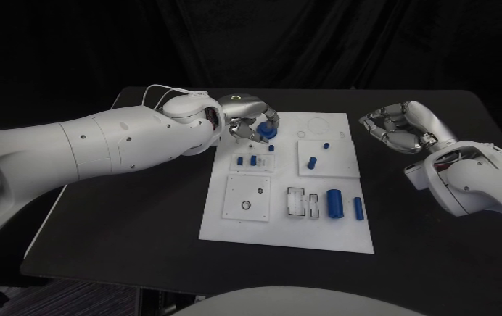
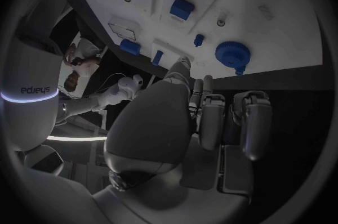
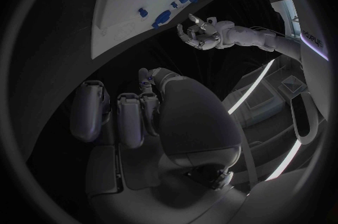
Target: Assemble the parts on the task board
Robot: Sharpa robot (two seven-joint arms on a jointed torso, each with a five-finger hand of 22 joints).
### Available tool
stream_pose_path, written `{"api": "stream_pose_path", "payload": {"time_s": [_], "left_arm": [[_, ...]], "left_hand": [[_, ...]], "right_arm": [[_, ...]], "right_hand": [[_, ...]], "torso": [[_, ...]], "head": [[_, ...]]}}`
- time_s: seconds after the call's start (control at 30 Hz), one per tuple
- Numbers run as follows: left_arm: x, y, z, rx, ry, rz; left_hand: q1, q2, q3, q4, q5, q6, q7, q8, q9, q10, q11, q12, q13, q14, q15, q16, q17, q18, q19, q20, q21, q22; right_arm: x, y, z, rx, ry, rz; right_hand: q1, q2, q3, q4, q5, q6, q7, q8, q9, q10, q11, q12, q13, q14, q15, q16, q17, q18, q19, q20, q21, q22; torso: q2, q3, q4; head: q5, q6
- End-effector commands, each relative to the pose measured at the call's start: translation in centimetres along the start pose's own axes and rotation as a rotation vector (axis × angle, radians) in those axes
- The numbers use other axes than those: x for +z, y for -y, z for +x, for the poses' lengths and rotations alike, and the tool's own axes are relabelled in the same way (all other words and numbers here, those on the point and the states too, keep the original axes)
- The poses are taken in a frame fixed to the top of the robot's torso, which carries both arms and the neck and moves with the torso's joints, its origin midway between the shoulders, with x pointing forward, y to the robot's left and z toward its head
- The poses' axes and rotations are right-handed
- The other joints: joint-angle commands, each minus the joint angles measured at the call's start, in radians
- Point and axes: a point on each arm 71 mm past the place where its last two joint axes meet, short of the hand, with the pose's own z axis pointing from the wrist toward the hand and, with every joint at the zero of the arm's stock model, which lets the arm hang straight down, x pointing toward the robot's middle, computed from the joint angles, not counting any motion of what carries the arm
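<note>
Left arm (image 1: 104, 146): smooth white shell, reaching in over the matte black table (image 1: 136, 236) to the far left corner of the flat white task board (image 1: 288, 240). Its silver jointed left hand (image 1: 251, 124) hovers at that corner. A round blue toothed gear-shaped part (image 1: 267, 132) lies just beside the fingertips; in the left wrist view the same gear (image 2: 231, 55) sits flat on the board ahead of the fingers (image 2: 211, 117), apart from them. Fingers loosely curled, spread apart, nothing in them.

Board, left to centre: a square raised white plate with a small dark ring (image 1: 247, 198) near the robot. Farther from the robot, a smaller plate carrying two short blue block-shaped parts (image 1: 248, 161), upright. A small blue peg (image 1: 271, 148) stands just beyond them, near the gear.

Centre: a slotted white holder with dark-outlined rectangular recesses (image 1: 303, 202). Beside it a glossy blue cylinder (image 1: 335, 202) lying on its side, then a thinner blue rod (image 1: 359, 208) alongside, apart from it. Above these, a square white plate with a small blue stub (image 1: 313, 161) and another tiny blue peg (image 1: 326, 144). A faint circular outline (image 1: 320, 123) is marked on the board's far edge.

Right: the silver right hand (image 1: 397, 129) is off the board, above the bare table, well apart from every part. Fingers curled inward on nothing; the right wrist view shows the fingers (image 3: 130, 117) bent together with no part in them.
</note>
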Motion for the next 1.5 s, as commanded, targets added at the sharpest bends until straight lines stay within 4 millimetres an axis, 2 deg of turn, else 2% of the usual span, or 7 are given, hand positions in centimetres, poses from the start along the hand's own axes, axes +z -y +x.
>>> {"api": "stream_pose_path", "payload": {"time_s": [0.03, 0.17, 0.23, 0.5, 0.97, 1.33, 1.5], "left_arm": [[0.1, 0.7, 0.4, 0.107, -0.012, 0.085], [0.3, 0.8, 0.9, 0.132, -0.020, 0.093], [0.4, 0.9, 1.2, 0.140, -0.026, 0.095], [0.8, 1.0, 2.1, 0.146, -0.033, 0.096], [1.5, 0.9, 2.5, 0.146, -0.055, 0.081], [1.9, 0.8, 2.8, 0.143, -0.077, 0.067], [2.0, 0.7, 2.9, 0.142, -0.088, 0.063]], "left_hand": [[-0.008, -0.018, 0.028, -0.002, -0.002, 0.041, -0.007, -0.028, -0.060, 0.002, -0.010, -0.011, -0.053, 0.016, -0.012, -0.015, 0.090, 0.007, -0.001, -0.013, -0.032, 0.201], [-0.016, -0.029, 0.047, 0.000, -0.005, 0.089, -0.021, -0.032, -0.093, 0.026, -0.022, 0.003, -0.080, 0.022, -0.019, -0.010, 0.092, 0.007, 0.005, -0.021, -0.031, 0.202], [-0.018, -0.037, 0.060, 0.001, -0.008, 0.112, -0.055, -0.034, -0.109, 0.035, -0.021, 0.012, -0.090, 0.021, -0.021, -0.010, 0.089, 0.005, 0.008, -0.023, -0.030, 0.203], [-0.019, -0.041, 0.084, 0.000, 0.002, 0.136, -0.037, -0.042, -0.133, 0.031, -0.025, 0.016, -0.111, 0.018, -0.023, -0.012, 0.082, 0.006, 0.007, -0.025, -0.035, 0.202], [-0.015, -0.047, 0.150, -0.003, 0.057, 0.173, -0.056, -0.052, -0.169, 0.055, -0.019, 0.016, -0.161, 0.018, -0.019, -0.009, 0.078, 0.006, 0.009, -0.022, -0.038, 0.204], [-0.031, -0.068, 0.213, -0.003, 0.059, 0.203, -0.062, -0.067, -0.200, 0.085, -0.021, -0.004, -0.220, 0.024, -0.021, -0.001, 0.081, 0.003, 0.020, -0.024, -0.026, 0.210], [-0.046, -0.082, 0.250, -0.008, 0.058, 0.233, -0.072, -0.073, -0.216, 0.111, -0.023, -0.022, -0.263, 0.019, -0.027, -0.009, 0.055, 0.033, -0.043, -0.027, -0.151, 0.164]], "right_arm": [[-0.1, 0.1, 0.1, 0.002, -0.006, 0.014], [-0.1, 0.1, 0.1, 0.003, -0.006, 0.014], [-0.1, 0.1, 0.1, 0.003, -0.006, 0.013], [-0.1, 0.0, 0.1, 0.005, -0.008, 0.013], [0.0, 0.0, 0.3, 0.006, -0.012, 0.015], [-0.1, 0.0, 0.2, 0.006, -0.011, 0.016], [-0.1, -0.1, 0.2, 0.007, -0.012, 0.015]], "right_hand": [[0.004, 0.002, -0.002, -0.006, 0.006, -0.003, -0.001, 0.007, 0.001, 0.007, 0.002, 0.005, 0.071, 0.067, -0.007, -0.002, 0.122, 0.005, 0.007, -0.002, 0.003, 0.159], [0.004, 0.002, -0.002, -0.006, 0.006, -0.003, -0.001, 0.007, 0.001, 0.007, 0.002, 0.005, 0.071, 0.067, -0.007, -0.002, 0.122, 0.005, 0.007, -0.002, 0.003, 0.159], [0.003, 0.003, -0.001, -0.007, 0.006, -0.003, -0.001, 0.007, 0.001, 0.008, 0.002, 0.006, 0.072, 0.068, -0.007, -0.001, 0.122, 0.005, 0.008, -0.002, 0.004, 0.160], [0.003, 0.003, -0.001, -0.007, 0.006, -0.003, -0.001, 0.007, 0.001, 0.008, 0.002, 0.006, 0.072, 0.068, -0.007, -0.001, 0.122, 0.005, 0.008, -0.002, 0.004, 0.160], [0.003, 0.003, -0.001, -0.007, 0.007, -0.003, -0.001, 0.008, 0.001, 0.008, 0.002, 0.006, 0.072, 0.068, -0.007, -0.002, 0.122, 0.005, 0.008, -0.002, 0.004, 0.160], [0.003, 0.003, -0.001, -0.007, 0.007, -0.003, -0.001, 0.008, 0.001, 0.008, 0.002, 0.006, 0.072, 0.068, -0.007, -0.002, 0.122, 0.005, 0.008, -0.002, 0.004, 0.160], [0.003, 0.003, -0.001, -0.007, 0.007, -0.003, -0.001, 0.008, 0.001, 0.008, 0.002, 0.006, 0.072, 0.068, -0.007, -0.002, 0.122, 0.005, 0.008, -0.002, 0.004, 0.160]], "torso": [[0.000, -0.0006, -0.0020], [-0.001, 0.0003, 0.0003], [0.000, 0.0010, 0.0003], [0.000, 0.0002, -0.0015], [0.000, 0.0005, -0.0005], [-0.001, 0.0002, 0.0022], [0.000, 0.0013, 0.0017]], "head": [[0.001, -0.004], [0.001, -0.007], [0.000, -0.008], [-0.002, -0.012], [0.004, -0.020], [-0.001, -0.019], [0.000, -0.021]]}}
